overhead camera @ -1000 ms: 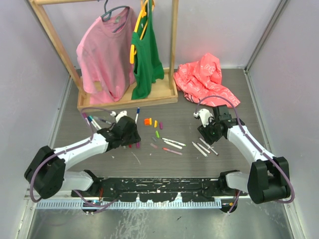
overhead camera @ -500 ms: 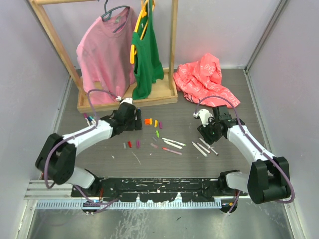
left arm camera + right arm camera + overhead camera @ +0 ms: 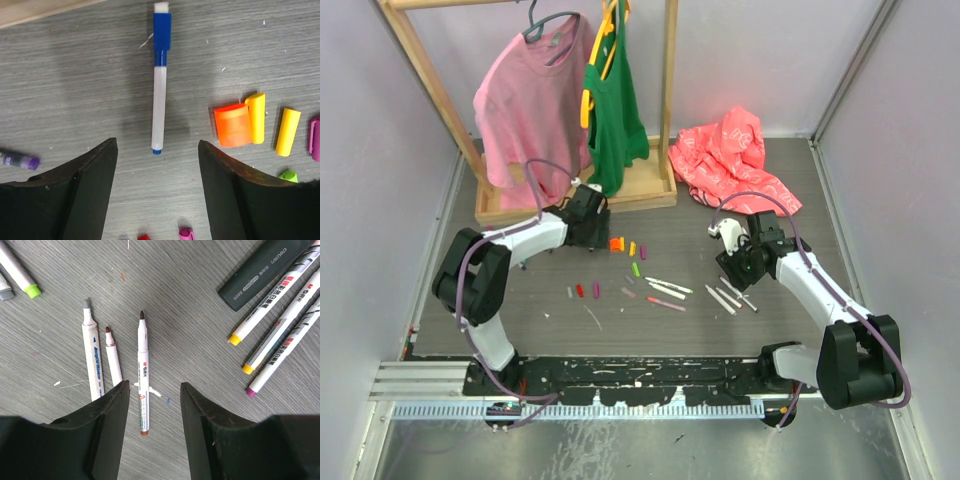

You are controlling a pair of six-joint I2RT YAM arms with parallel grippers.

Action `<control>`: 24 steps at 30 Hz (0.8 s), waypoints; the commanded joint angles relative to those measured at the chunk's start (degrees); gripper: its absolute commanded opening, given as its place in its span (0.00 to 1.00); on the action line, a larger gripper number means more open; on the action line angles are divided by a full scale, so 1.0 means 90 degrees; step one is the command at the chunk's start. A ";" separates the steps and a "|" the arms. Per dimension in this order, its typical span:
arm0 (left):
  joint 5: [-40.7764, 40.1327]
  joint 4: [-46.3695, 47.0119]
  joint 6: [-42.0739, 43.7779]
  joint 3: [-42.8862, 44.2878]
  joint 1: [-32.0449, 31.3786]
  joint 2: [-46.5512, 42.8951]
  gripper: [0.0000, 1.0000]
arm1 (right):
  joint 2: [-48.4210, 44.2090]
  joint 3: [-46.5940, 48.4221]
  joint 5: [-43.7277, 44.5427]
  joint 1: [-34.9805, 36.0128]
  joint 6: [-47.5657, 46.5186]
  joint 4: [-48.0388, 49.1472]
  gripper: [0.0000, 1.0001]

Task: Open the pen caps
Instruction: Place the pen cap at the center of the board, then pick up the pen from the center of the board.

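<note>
Your left hand (image 3: 156, 150) hangs open over the blue-capped pen (image 3: 159, 107) at upper centre, so close on its white barrel, leaving the cap (image 3: 162, 31) clear.

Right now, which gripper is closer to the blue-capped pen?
Left. The left gripper is right over the blue-capped pen, open and framing its near end. The right gripper is well off to that pen's right, open above uncapped pens.

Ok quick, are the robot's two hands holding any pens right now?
Left gripper: open, empty, over a blue-capped pen.
Right gripper: open, empty, over an uncapped white pen.
</note>
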 commanded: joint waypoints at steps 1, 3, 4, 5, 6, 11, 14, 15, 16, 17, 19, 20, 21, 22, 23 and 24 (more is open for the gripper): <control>0.0221 -0.0242 0.0229 0.0470 0.0078 0.0317 0.62 | -0.0187 0.0226 -0.0114 0.0021 -0.0023 0.0091 0.51; 0.0240 -0.0307 0.0237 0.0576 0.0097 0.0453 0.56 | -0.0192 0.0227 -0.0113 0.0026 -0.0023 0.0091 0.51; 0.0259 -0.0329 0.0245 0.0625 0.0106 0.0513 0.53 | -0.0188 0.0227 -0.0124 0.0026 -0.0037 0.0091 0.51; 0.0278 -0.0346 0.0249 0.0650 0.0120 0.0562 0.50 | -0.0192 0.0228 -0.0119 0.0026 -0.0040 0.0091 0.51; 0.0290 -0.0364 0.0250 0.0685 0.0131 0.0603 0.46 | -0.0186 0.0228 -0.0122 0.0026 -0.0036 0.0091 0.51; 0.0406 -0.0396 0.0239 0.0745 0.0183 0.0709 0.38 | -0.0185 0.0228 -0.0137 0.0025 -0.0035 0.0082 0.51; 0.0412 -0.0392 0.0230 0.0742 0.0209 0.0707 0.35 | -0.0181 0.0228 -0.0147 0.0025 -0.0038 0.0074 0.51; 0.0409 -0.0392 0.0228 0.0735 0.0217 0.0707 0.33 | -0.0175 0.0228 -0.0148 0.0026 -0.0034 0.0072 0.51; 0.0419 -0.0392 0.0230 0.0736 0.0229 0.0707 0.30 | -0.0177 0.0228 -0.0153 0.0026 -0.0034 0.0072 0.51; 0.0421 -0.0387 0.0230 0.0736 0.0234 0.0707 0.27 | -0.0182 0.0228 -0.0156 0.0024 -0.0042 0.0072 0.51; 0.0432 -0.0375 0.0230 0.0738 0.0255 0.0716 0.23 | -0.0182 0.0228 -0.0165 0.0021 -0.0046 0.0072 0.51; 0.0444 -0.0365 0.0229 0.0730 0.0259 0.0722 0.21 | -0.0189 0.0228 -0.0172 0.0025 -0.0048 0.0064 0.51; 0.0451 -0.0363 0.0230 0.0725 0.0255 0.0731 0.20 | -0.0192 0.0226 -0.0167 0.0026 -0.0043 0.0065 0.51; 0.0468 -0.0354 0.0229 0.0720 0.0264 0.0737 0.19 | -0.0191 0.0228 -0.0167 0.0024 -0.0042 0.0062 0.52; 0.0475 -0.0353 0.0230 0.0722 0.0269 0.0738 0.18 | -0.0191 0.0228 -0.0174 0.0021 -0.0042 0.0062 0.51; 0.0495 -0.0352 0.0225 0.0722 0.0271 0.0740 0.18 | -0.0191 0.0228 -0.0176 0.0025 -0.0048 0.0062 0.51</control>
